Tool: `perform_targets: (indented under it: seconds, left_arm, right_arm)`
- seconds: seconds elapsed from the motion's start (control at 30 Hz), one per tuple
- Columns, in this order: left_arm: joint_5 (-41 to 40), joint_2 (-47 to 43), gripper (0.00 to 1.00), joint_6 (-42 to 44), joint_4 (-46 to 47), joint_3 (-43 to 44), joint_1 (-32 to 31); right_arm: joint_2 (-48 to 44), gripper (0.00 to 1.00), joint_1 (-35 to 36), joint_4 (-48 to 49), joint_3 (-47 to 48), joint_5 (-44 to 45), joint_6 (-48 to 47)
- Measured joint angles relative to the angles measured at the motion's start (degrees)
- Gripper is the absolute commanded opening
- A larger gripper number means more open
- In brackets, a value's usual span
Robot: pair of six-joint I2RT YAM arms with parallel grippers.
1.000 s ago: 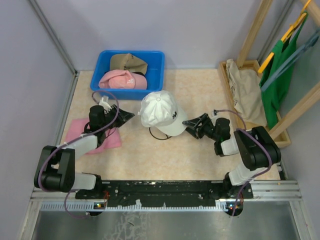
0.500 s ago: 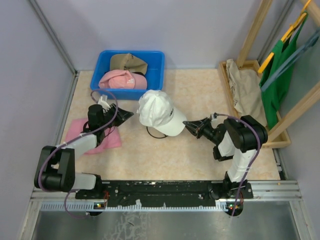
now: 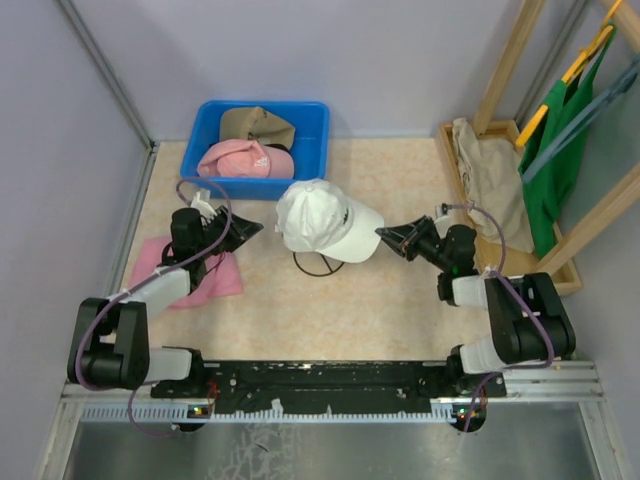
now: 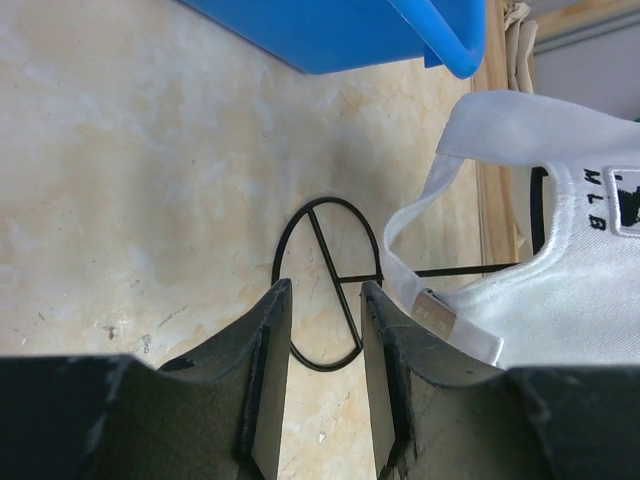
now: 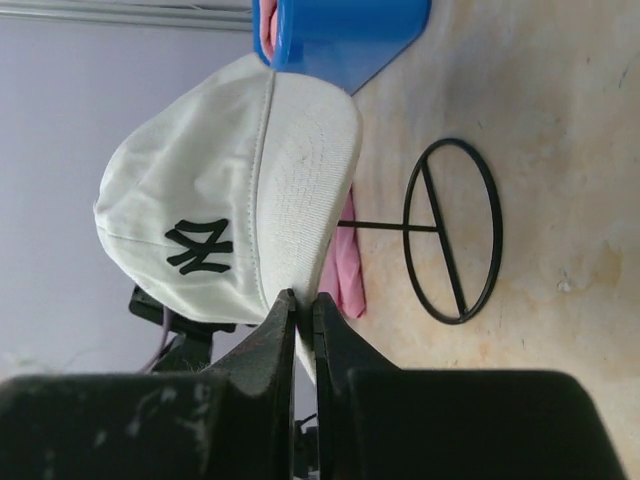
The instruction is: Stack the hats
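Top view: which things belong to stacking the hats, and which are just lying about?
Job in hand: white cap, pink cap, tan cap, wire stand under the white cap.
Lying about: pink cloth, blue bin (only holds two caps), beige garment, green garment.

The white cap (image 3: 322, 222) on its wire stand (image 4: 338, 280) blocks the middle; the tabletop (image 3: 330, 320) before it lies open

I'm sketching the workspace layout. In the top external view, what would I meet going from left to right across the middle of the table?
pink cloth → left fingers → white cap → right fingers → beige garment → green garment
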Motion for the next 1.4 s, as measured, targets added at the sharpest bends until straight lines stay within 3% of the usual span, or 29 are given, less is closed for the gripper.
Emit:
perform_targets:
  seconds: [0.13,0.27,0.57,0.73,0.9,1.07,1.27,1.4]
  left_arm:
    - [0.3,0.0,0.4,0.3,-0.7,0.2,0.0]
    - [0.5,-0.1,0.41,0.9,-1.6,0.9,0.2]
    - [-1.0,-3.6,0.58,4.0,-7.6,5.0,1.4]
    - [-4.9,-4.4,0.79,10.7,-14.9,15.5,1.9]
    - [-8.7,2.8,0.94,21.0,-20.6,33.9,3.6]
    - [-9.8,18.2,0.94,29.5,-24.6,51.8,5.2]
    - [-11.8,32.5,0.95,35.2,-31.8,62.8,6.1]
    - [-11.6,37.4,0.93,37.0,-34.9,66.6,6.8]
  right_arm:
    - [-3.3,0.17,-0.2,-12.6,5.4,0.4,-7.3]
    - [-3.3,0.41,-0.2,-20.2,7.1,1.2,-11.6]
    - [-8.4,0.7,-0.2,-36.5,7.8,6.6,-20.5]
    - [-13.1,0.74,-0.2,-43.5,9.8,10.4,-26.0]
    - [-17.0,0.75,-0.3,-47.8,10.4,12.4,-29.5]
    - [-18.6,0.75,-0.7,-49.9,10.4,12.5,-31.0]
    - [-20.2,0.75,-1.8,-51.5,10.4,12.4,-32.2]
    - [-20.9,0.75,-2.8,-51.7,10.4,12.3,-32.7]
